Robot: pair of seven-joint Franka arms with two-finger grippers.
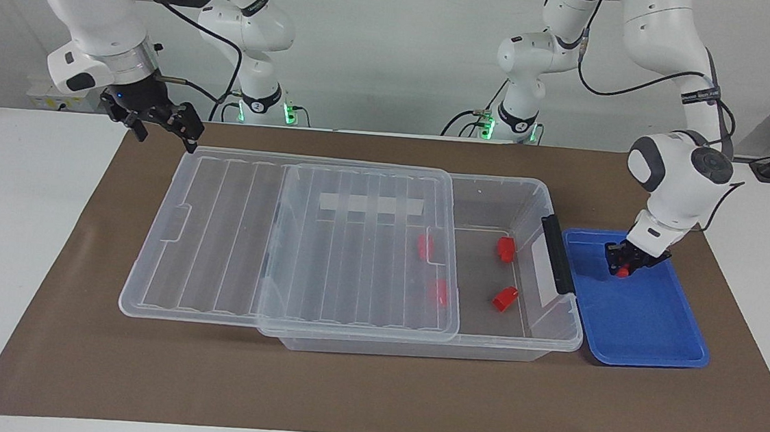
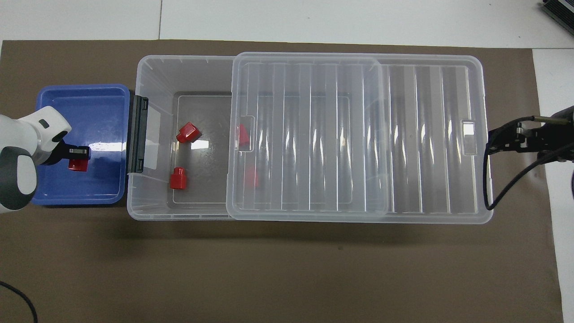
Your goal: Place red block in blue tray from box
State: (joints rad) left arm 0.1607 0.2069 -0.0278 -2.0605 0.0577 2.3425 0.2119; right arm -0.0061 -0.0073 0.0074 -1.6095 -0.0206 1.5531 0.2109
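Note:
My left gripper [image 1: 620, 262] [image 2: 80, 158] is shut on a small red block [image 1: 622, 271] [image 2: 77, 165] and holds it low inside the blue tray [image 1: 638, 318] [image 2: 89, 112]. I cannot tell whether the block touches the tray floor. The tray lies against the latch end of the clear box [image 1: 497, 181] [image 2: 179, 60]. Two red blocks [image 2: 187, 133] [image 2: 177, 178] lie in the uncovered part of the box. Two more red blocks [image 2: 242, 134] show through the lid [image 1: 287, 236]. My right gripper [image 1: 162, 123] [image 2: 493, 144] waits open in the air by the lid's outer corner, holding nothing.
The ribbed clear lid [image 2: 426, 134] is slid toward the right arm's end and overhangs the box. A dark latch [image 1: 557, 253] [image 2: 137, 134] stands between box and tray. A brown mat [image 1: 344, 391] covers the table under everything.

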